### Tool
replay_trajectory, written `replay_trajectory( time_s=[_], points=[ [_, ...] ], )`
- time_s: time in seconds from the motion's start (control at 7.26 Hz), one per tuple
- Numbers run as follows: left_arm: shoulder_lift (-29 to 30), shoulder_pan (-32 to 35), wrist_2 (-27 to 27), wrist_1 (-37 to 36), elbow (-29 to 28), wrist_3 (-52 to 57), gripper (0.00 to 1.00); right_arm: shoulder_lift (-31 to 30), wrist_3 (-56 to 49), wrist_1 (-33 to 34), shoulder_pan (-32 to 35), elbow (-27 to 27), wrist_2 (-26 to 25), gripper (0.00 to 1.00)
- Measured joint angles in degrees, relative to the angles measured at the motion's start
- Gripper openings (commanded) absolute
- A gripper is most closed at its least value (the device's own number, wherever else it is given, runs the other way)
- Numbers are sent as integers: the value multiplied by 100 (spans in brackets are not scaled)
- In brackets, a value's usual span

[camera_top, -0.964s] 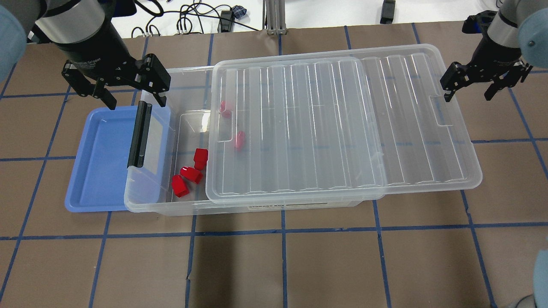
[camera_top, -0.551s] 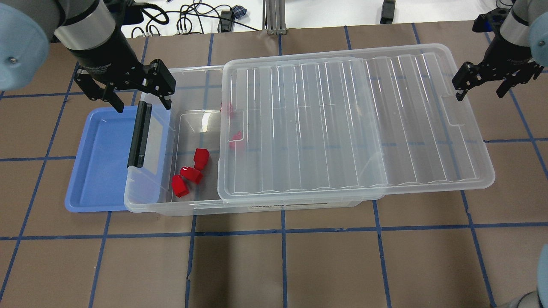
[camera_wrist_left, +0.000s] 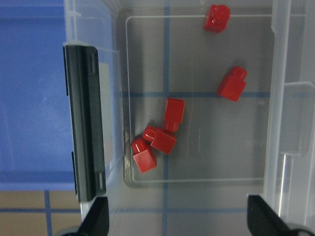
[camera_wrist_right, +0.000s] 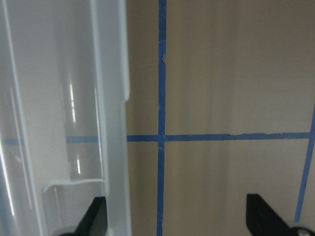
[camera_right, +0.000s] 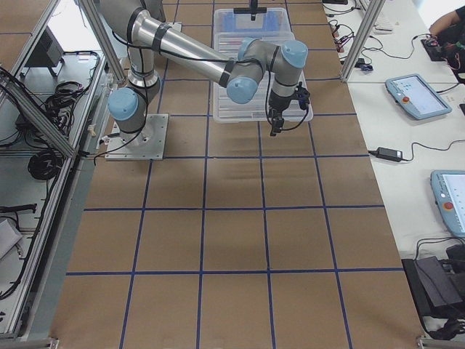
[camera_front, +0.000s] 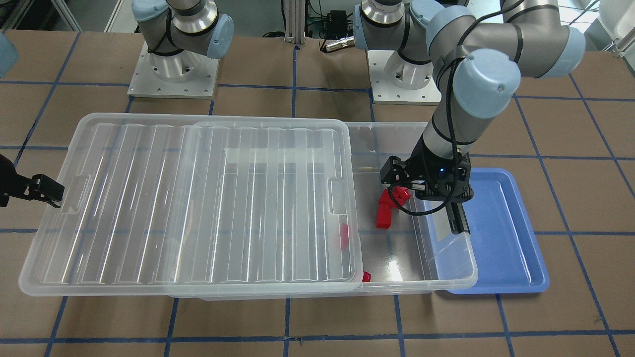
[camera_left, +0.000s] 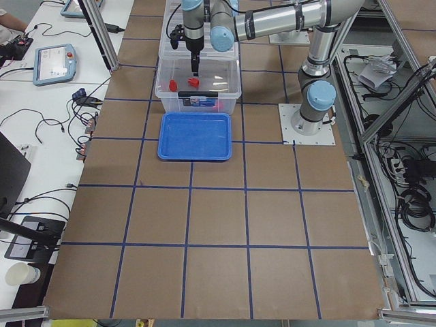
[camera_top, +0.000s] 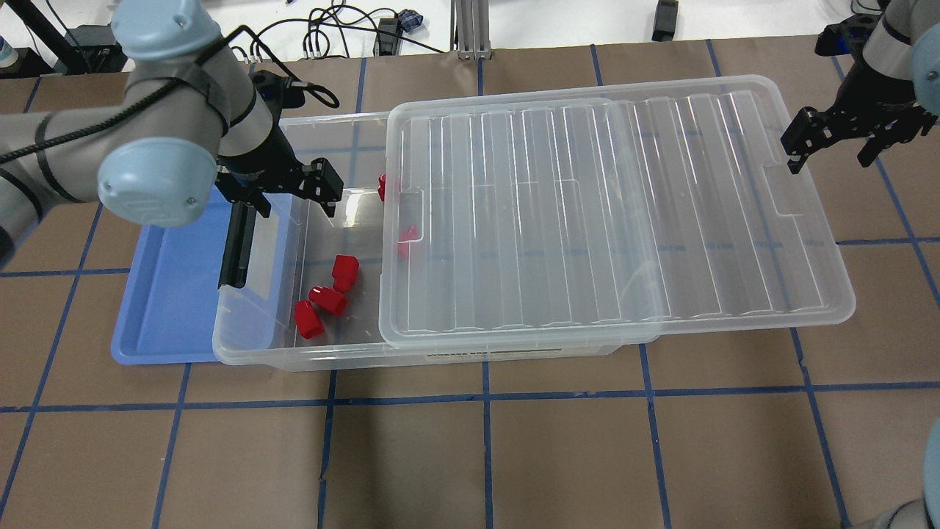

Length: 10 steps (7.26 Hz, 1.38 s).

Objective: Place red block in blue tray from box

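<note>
Left gripper (camera_top: 296, 203): fingers spread wide, nothing between them. Hangs over the open end of the box (camera_top: 250, 334), close to the black latch (camera_top: 236, 242). Looks straight down into the box from its wrist camera. Right gripper (camera_top: 831, 150): fingers apart as well, holding nothing. Hangs near the far short edge of the clear lid (camera_top: 587, 220), just past it, over the brown table (camera_top: 485, 455). Lid: lying over most of the box, sticking out past the end on the right gripper's side. Five red blocks (camera_wrist_left: 160, 139) down on the box floor, all alike. Three bunched up near the latch end, touching or nearly so. Two more further in, apart from each other, right at the edge of the lid. Cannot tell which is the one to pick. Blue tray (camera_top: 169, 294): flat on the table, right beside the latch end of the box. No red block in it yet.
</note>
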State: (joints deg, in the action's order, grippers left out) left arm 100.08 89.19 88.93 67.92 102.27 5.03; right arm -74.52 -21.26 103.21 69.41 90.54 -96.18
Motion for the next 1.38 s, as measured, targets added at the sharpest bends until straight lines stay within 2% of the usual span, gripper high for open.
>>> replay_trajectory(
  time_s=[0.28,0.55,1.38],
  points=[
    [257,46,-56,-484,305,189,100,-3,-47,26,-12,9,-37,100],
    [529,133,-112,-763,365,245,100,-7,-59,52,-15,4,-92,100],
    [955,115,-316,-882,412,486,100,-148,-28,106,0,-23,-108,100]
  ],
)
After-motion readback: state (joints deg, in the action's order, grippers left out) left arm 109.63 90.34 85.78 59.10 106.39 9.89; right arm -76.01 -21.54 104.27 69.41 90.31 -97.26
